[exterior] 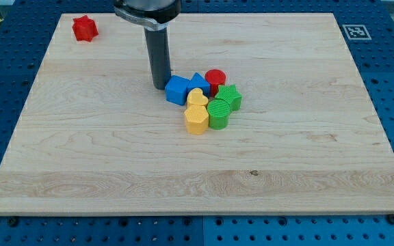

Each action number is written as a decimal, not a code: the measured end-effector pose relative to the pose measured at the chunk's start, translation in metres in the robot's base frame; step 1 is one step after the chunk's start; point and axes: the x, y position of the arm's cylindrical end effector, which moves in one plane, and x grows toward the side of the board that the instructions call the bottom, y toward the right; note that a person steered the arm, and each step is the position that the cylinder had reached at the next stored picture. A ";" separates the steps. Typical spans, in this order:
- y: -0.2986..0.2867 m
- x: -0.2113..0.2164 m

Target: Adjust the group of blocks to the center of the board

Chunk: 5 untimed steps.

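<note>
The arm (147,8) is cut off by the view's top edge, so only its dark collar and the rod show. My tip (160,86) stands just left of the blue cube (176,90); whether the two touch cannot be told. The second blue block (199,82) is half hidden behind the cube and the yellow heart (197,98), but its triangular top shows. The red cylinder (215,78) has its lower part hidden by the green star (230,96). The bench (81,157) shows its near edge above the bottom edge of the view. The marker (355,31) is too small to read.
</note>
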 end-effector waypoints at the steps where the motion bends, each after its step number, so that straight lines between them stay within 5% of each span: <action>1: 0.003 -0.046; 3: 0.118 -0.054; 5: 0.131 -0.025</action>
